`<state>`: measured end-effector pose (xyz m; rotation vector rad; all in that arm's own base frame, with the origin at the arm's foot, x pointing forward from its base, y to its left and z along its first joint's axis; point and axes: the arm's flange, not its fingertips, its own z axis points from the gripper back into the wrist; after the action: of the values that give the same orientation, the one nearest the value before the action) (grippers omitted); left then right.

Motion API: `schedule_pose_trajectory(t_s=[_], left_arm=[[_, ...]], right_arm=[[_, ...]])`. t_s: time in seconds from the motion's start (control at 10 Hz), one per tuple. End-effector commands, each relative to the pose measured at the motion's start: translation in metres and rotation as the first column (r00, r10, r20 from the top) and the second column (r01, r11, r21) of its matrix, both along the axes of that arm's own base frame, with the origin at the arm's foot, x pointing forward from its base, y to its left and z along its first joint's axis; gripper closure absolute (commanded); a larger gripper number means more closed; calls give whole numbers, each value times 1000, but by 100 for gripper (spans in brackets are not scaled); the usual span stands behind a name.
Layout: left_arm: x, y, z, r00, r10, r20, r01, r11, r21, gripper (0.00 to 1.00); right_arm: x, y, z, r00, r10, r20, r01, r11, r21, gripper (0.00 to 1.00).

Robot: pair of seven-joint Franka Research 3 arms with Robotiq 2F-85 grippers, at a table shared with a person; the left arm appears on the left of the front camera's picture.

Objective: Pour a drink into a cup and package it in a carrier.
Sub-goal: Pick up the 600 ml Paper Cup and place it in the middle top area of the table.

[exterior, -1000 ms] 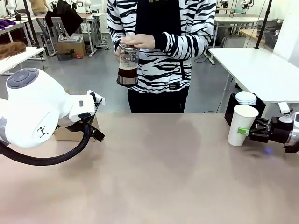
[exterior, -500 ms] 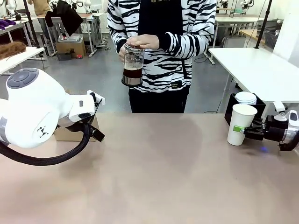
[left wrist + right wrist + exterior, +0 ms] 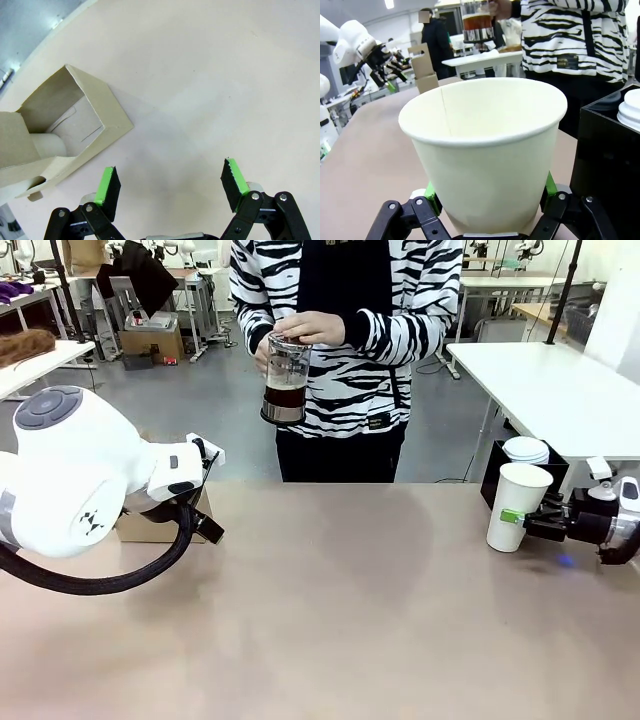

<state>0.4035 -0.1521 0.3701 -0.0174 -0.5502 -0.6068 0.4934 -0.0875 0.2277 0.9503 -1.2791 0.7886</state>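
- Since a second ago, the person across from me has kept the clear glass jug point(image 3: 285, 380) at about the same height against the chest. My two arms have barely stirred.
- Nearest me on the left, my left pincer point(image 3: 170, 182) hangs over the bare beige worktop point(image 3: 225, 75), green pads wide apart, holding nothing.
- Just beside it, the low brown cardboard carrier point(image 3: 65, 130) sits at the worktop's left edge.
- Over on the right, my right pincer point(image 3: 490, 200) is clamped on the lower body of the tall white paper cup point(image 3: 485, 150). It stands upright, apparently resting on the worktop, with no lid on and nothing inside.
- Just behind the cup is a black square box point(image 3: 497, 475) carrying a stack of white plastic lids point(image 3: 525, 450).
- Farthest off, the person's hand point(image 3: 300, 328) covers the jug's top. The dark reddish-brown drink point(image 3: 284, 397) fills its lower part, well apart from the cup.
- I judge we are at the presenting step, and pouring has not begun.
- Next I'd keep the cup upright and steady without crushing the paper, probably offering it toward the middle so the jug can reach its mouth. Lidding and loading the carrier come afterwards.
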Motion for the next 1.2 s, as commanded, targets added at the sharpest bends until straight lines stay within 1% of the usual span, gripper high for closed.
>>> schedule_pose_trajectory(t_s=[0.0,0.3,0.4,0.5,0.6,0.8,1.0,1.1], left_arm=[[0,0,0,1000,0,0,0,1000,-3,0],[0,0,0,1000,0,0,0,1000,-3,0],[0,0,0,1000,0,0,0,1000,-3,0],[0,0,0,1000,0,0,0,1000,-3,0],[0,0,0,1000,0,0,0,1000,-3,0],[0,0,0,1000,0,0,0,1000,-3,0],[0,0,0,1000,0,0,0,1000,-3,0],[0,0,0,1000,0,0,0,1000,-3,0]], right_arm=[[-20,6,23,998,-39,39,39,999,-1,14],[-33,40,69,998,-38,49,37,999,11,14],[-30,59,87,998,-39,57,39,999,-1,14],[-20,81,103,998,-27,64,26,1000,3,14],[0,109,114,998,-9,60,9,1000,-1,14],[45,150,118,999,15,30,-15,1000,3,14],[89,184,103,999,37,1,-37,999,12,14],[113,198,89,999,33,-7,-33,999,-6,14]])
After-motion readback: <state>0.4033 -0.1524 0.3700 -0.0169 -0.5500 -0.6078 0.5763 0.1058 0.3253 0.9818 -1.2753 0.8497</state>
